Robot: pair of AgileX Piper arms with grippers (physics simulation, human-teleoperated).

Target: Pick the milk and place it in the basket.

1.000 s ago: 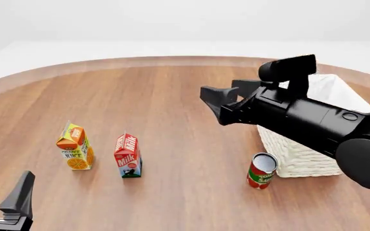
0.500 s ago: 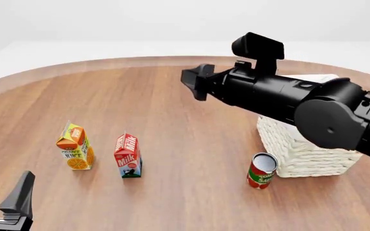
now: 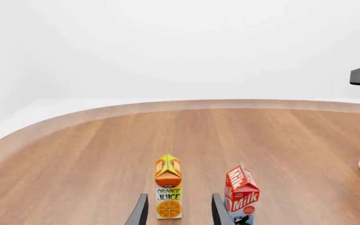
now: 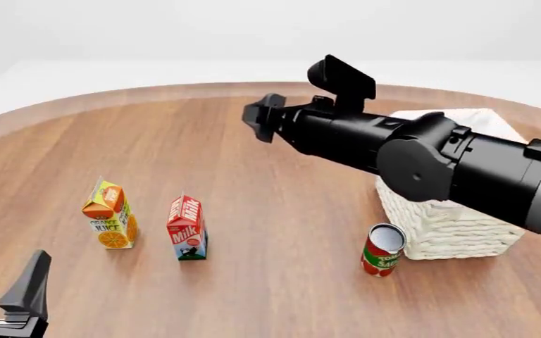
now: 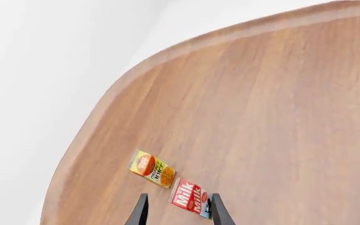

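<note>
On table: milk (image 4: 187,229) upright, beside juice (image 4: 110,215).
Right gripper (image 4: 263,121): raised mid-table, fingers apart, empty.
Left gripper (image 4: 5,285): near edge, parted, empty.
Basket (image 4: 444,222): right side.

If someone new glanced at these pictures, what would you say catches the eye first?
The big black right arm dominates, stretched across the table above the whitish wicker basket at the right, its hand empty in mid-air. Next come the colourful cartons standing upright side by side at front left: the milk and the orange juice carton. A red can stands just in front of the basket.
</note>
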